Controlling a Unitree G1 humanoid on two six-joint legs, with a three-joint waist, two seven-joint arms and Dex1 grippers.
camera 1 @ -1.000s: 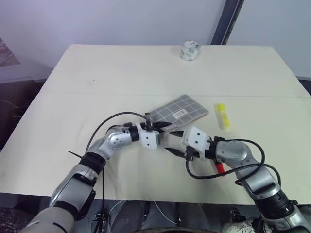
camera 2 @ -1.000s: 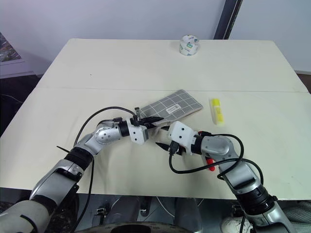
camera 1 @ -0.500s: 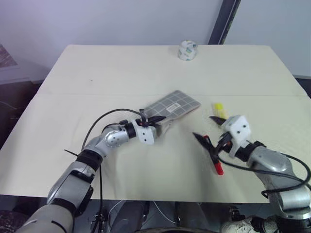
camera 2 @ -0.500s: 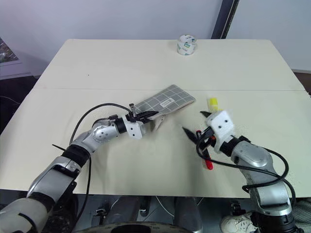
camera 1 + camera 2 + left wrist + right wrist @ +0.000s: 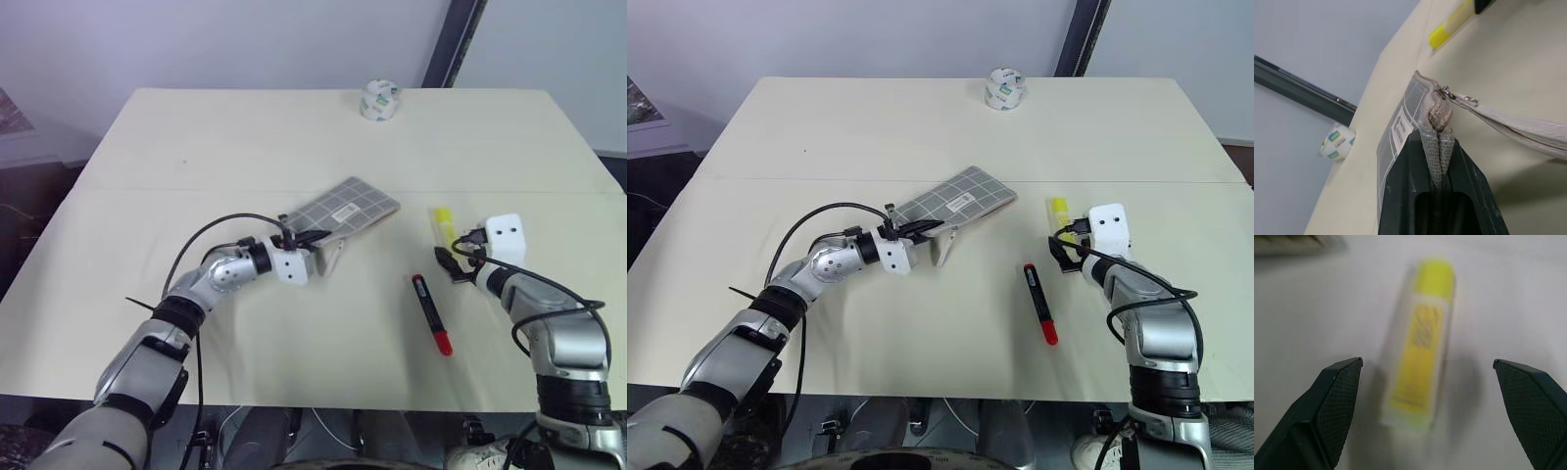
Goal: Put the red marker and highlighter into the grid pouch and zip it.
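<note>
The grey grid pouch (image 5: 351, 208) lies at the table's middle, its near end raised off the surface. My left gripper (image 5: 310, 241) is shut on that end; the left wrist view has the pouch's edge (image 5: 1438, 132) pinched between the fingers, with the zipper pull (image 5: 1469, 101) beside it. The red marker (image 5: 431, 313) lies free on the table, right of the pouch. Further right lies the yellow highlighter (image 5: 443, 226). My right gripper (image 5: 449, 262) is open just in front of the highlighter (image 5: 1422, 342), and its fingers (image 5: 1337, 401) stand wide to either side.
A roll of tape (image 5: 379, 100) stands near the table's far edge. The cream table (image 5: 196, 147) stretches wide to the left and behind the pouch. A dark post rises beyond the far edge.
My right gripper has swung right, from beside the pouch, past the red marker to the highlighter. The marker now lies uncovered. The left gripper keeps its hold on the pouch.
</note>
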